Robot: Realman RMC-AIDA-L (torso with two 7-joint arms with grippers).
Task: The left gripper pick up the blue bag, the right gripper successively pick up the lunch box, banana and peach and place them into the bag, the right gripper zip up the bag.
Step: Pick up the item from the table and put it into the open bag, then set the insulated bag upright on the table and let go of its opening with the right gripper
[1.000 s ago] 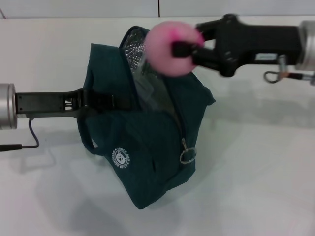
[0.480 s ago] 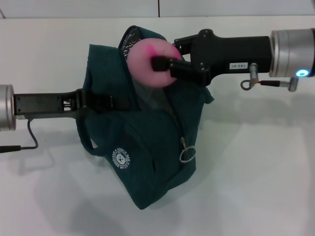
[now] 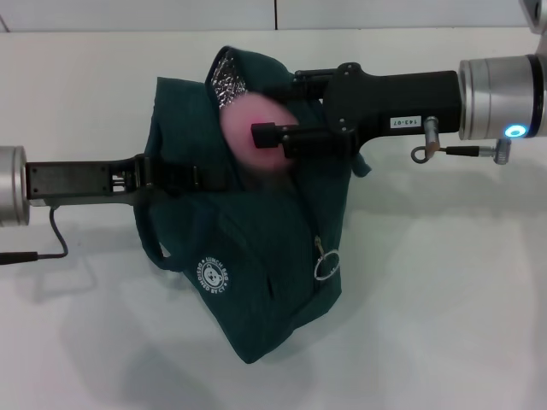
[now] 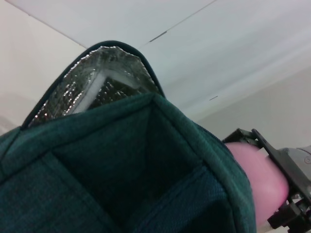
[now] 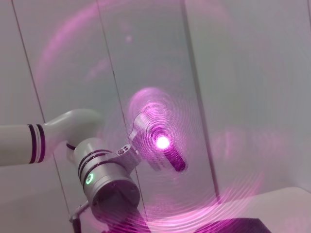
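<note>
Meanwhile, the blue bag (image 3: pixel 248 239) stands on the white table (image 3: pixel 444 299), its foil-lined mouth open at the top. At that mouth the right gripper (image 3: pixel 261 137) is letting go of the peach (image 3: pixel 252 132). Against the bag's left side, the left gripper (image 3: pixel 184 178) grasps a bag strap.

A plain white table (image 3: pixel 444 282) fills the head view from edge to edge. Along the 12 o'clock edge runs a pale wall (image 3: pixel 137 13), split by a thin dark vertical seam (image 3: pixel 275 13). At 9 o'clock a thin black cable (image 3: pixel 53 239) loops over the tabletop.
</note>
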